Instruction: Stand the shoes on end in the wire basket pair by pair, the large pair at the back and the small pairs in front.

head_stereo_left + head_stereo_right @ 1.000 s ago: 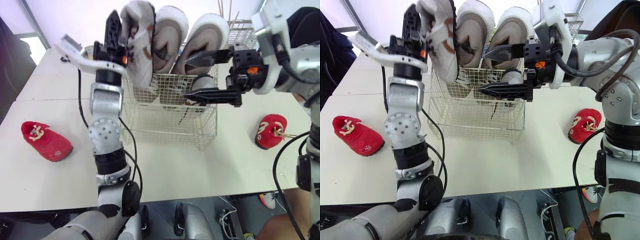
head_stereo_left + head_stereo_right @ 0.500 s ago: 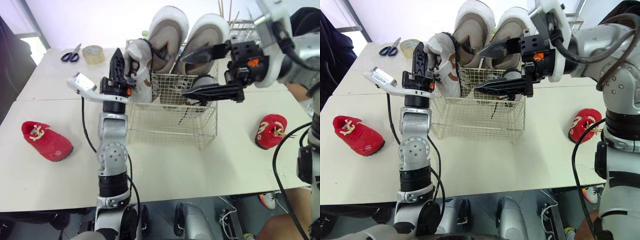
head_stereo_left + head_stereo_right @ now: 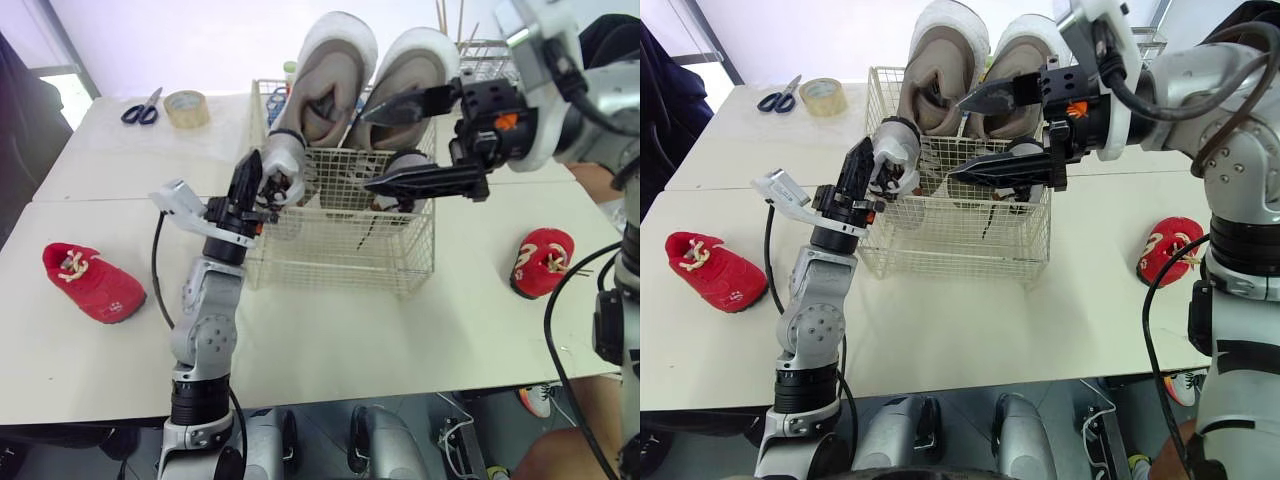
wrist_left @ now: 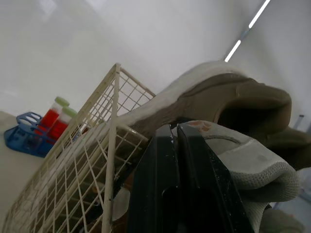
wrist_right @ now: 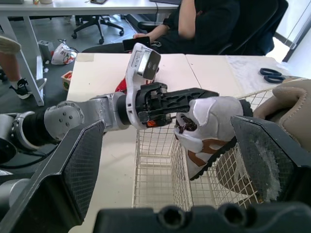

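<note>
Down came my left claw point(image 3: 262, 188), clamped on the small white shoe point(image 3: 284, 160), into the wire basket's point(image 3: 340, 255) eight-o'clock corner, fronting the large pair point(image 3: 335, 70); right claw point(image 3: 370, 150) apart.

**Head stereo pair:** both eyes look forward and down over the desk point(image 3: 330, 330) and share nearly the same field, centred on the basket point(image 3: 340, 250). **Wrist cameras:** the left one sits close behind the left end effector point(image 4: 175, 128) and looks up along the basket's wall. The right one faces leftward across the basket and shares the white shoe point(image 5: 209, 126) with it.
</note>
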